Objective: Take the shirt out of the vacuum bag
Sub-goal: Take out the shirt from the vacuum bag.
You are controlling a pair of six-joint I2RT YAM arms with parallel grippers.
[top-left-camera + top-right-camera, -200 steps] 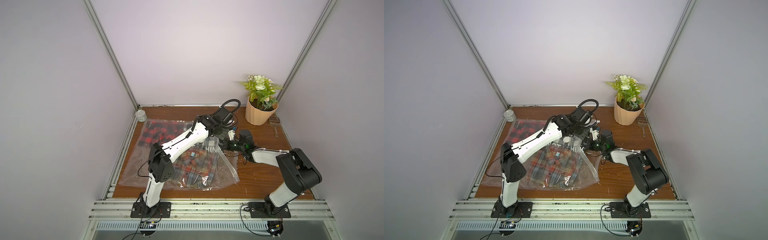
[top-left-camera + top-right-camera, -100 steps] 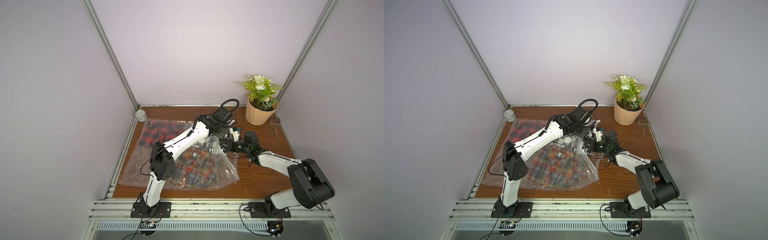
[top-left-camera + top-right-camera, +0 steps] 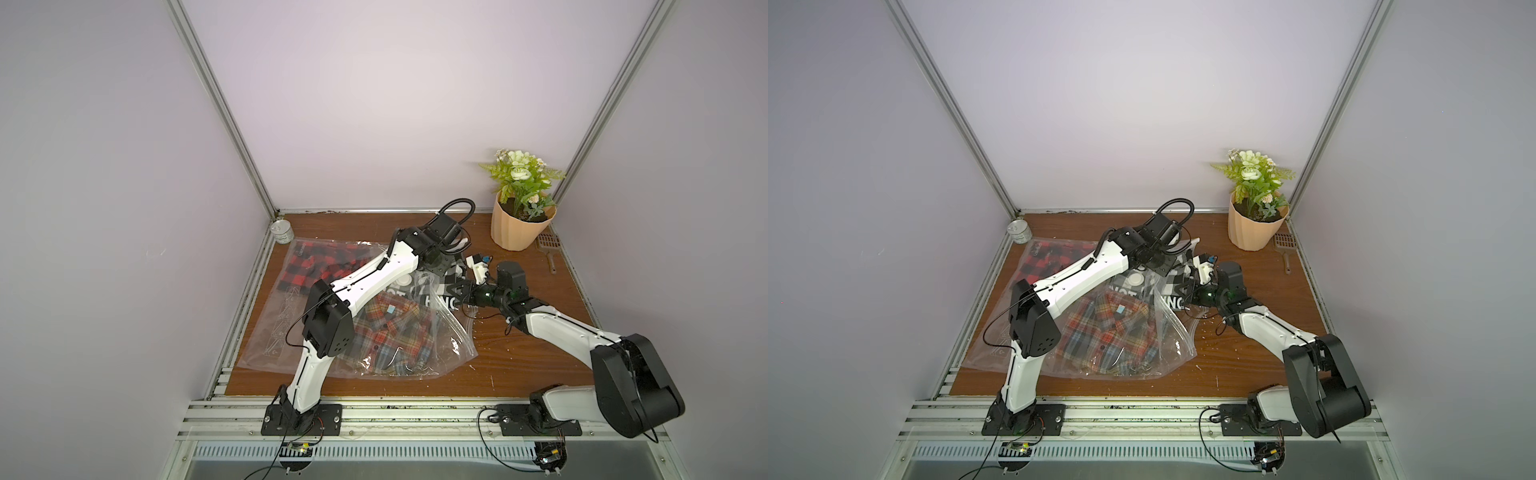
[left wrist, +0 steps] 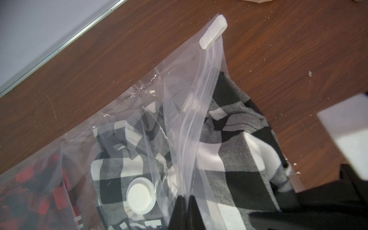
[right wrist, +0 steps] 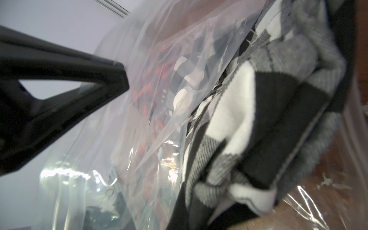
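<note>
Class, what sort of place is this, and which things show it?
Probably a robot test cell, not a home: a left arm and right arm bolted to a metal rail, a wooden table boxed by plain walls, and props like a potted plant.

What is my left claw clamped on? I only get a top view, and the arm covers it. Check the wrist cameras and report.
Observer: In the left wrist view the left claw is shut on the zip strip of the vacuum bag, holding the upper layer up.
Operator: Locate the slider.
Observer: The white slider sits at the strip's far end from the claw, at the bag's corner.
Operator: Report the mouth.
Observer: Open. The black-and-white checked shirt lies bare on one side of the raised strip and under plastic on the other.
</note>
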